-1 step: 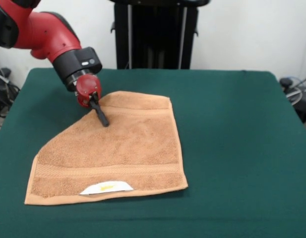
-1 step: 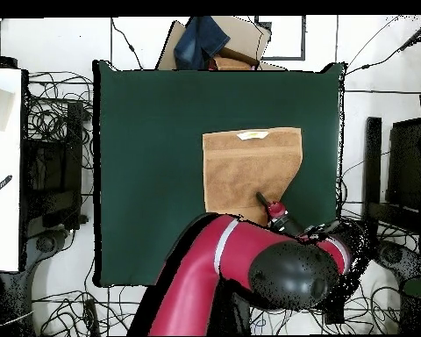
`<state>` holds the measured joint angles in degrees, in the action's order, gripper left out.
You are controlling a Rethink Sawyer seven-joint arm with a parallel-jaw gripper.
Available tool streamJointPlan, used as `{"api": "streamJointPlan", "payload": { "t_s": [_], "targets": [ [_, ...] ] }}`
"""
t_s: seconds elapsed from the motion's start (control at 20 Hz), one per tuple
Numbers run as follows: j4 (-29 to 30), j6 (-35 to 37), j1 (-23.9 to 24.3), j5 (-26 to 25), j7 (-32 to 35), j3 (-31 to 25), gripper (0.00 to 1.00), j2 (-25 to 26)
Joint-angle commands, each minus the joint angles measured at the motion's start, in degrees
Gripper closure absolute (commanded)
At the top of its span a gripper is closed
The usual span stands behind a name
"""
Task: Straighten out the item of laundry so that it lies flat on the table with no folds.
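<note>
We see the gripper [image 1: 102, 119] low over the towel [image 1: 118, 148], with its dark tip resting on the cloth near the far left part of it, just below the slanted edge. The fingers look like one thin black bar in the front view, so they seem pressed together, with no gap that we can see; the towel's slanted edge is held between them, with one finger above the cloth and one under it. In the overhead view the gripper [image 2: 263, 200] shows as a short dark line on the towel [image 2: 252, 171], close to the cut corner.

The towel lies on the green bench [image 1: 232, 148], a little left of the middle in the front view. Three corners lie flat, but the far left corner is folded (the outline there is a long diagonal instead of a corner). The white label [image 1: 107, 187] with a yellow mark sits at the near hem
</note>
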<state>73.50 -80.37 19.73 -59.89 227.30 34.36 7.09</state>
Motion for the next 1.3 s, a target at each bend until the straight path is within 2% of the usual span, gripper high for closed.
{"api": "streamJointPlan", "payload": {
  "t_s": [0.05,0.25,0.45,0.65,0.75,1.0,1.3],
  "targets": [
    [-12.51,26.03,-2.88,12.20,-1.70,-13.81,1.00,11.18],
    [-11.84,27.49,-3.87,12.91,-0.85,-13.50,1.00,11.01],
    [-10.28,38.07,-7.54,16.04,-2.09,-11.06,1.00,10.37],
    [-10.91,48.47,-10.44,15.39,0.10,-9.71,1.00,10.31],
    [-11.28,50.56,-10.89,15.25,0.61,-9.78,1.00,10.49],
    [-12.14,50.92,-11.06,15.88,0.49,-10.10,1.00,11.17],
    [-13.03,47.08,-9.85,20.63,-2.80,-10.55,1.00,12.62]
  ]
}}
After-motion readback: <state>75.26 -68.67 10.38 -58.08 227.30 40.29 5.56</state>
